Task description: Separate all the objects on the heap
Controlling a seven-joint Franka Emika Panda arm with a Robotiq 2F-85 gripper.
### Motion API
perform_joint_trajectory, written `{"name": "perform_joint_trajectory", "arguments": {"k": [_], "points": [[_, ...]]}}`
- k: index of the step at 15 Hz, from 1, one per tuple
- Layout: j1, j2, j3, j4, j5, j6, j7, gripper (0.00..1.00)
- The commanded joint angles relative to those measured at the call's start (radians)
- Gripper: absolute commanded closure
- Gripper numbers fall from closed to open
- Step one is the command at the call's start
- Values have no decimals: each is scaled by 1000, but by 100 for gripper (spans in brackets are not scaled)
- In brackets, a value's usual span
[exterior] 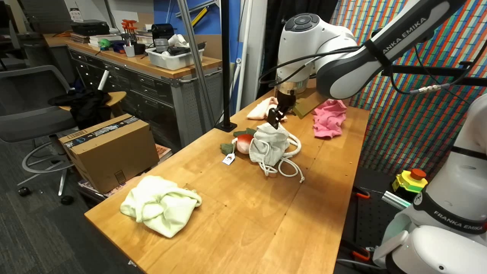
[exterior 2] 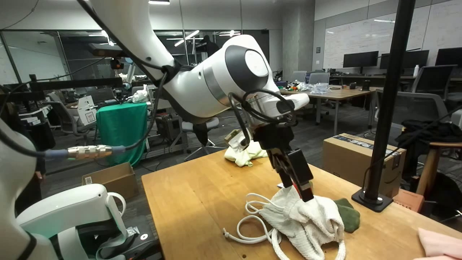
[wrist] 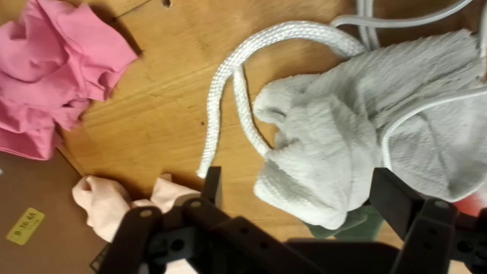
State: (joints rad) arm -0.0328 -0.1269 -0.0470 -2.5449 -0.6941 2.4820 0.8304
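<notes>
the pincer (wrist: 298,192) is held over a grey-white cloth (wrist: 323,152), its 2 jaws spread wide apart; part of the cloth is seen between them in the wrist view, though whether it is touched cannot be told; white cords (wrist: 215,102) are trailed from the cloth and looped on the wooden surface (exterior: 236,213); just beside the cloth, a red-and-white round toy (exterior: 244,144) with dark green parts (exterior: 243,132) and a small tag (exterior: 228,159) is placed; a pale green cloth (exterior: 163,207), crumpled, is set well apart from these, near a corner of the surface; toward the opposite end, a pink cloth (exterior: 329,118) and a pale pink cloth (exterior: 260,109) are laid, and in an exterior view a piece of brown cardboard (exterior: 309,103) is seen between them.
</notes>
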Motion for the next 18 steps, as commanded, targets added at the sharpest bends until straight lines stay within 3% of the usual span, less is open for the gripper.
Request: {"name": "perform_joint_trajectory", "arguments": {"k": [1, 5, 7, 11, 18], "points": [[36, 19, -8, 2, 157, 57, -250, 0], [26, 97, 13, 40, 358, 36, -550, 0], [14, 138, 14, 63, 384, 20, -613, 0], [-1, 195, 1, 99, 376, 38, -636, 0], [-7, 244, -38, 141, 337, 123, -556, 0]]}}
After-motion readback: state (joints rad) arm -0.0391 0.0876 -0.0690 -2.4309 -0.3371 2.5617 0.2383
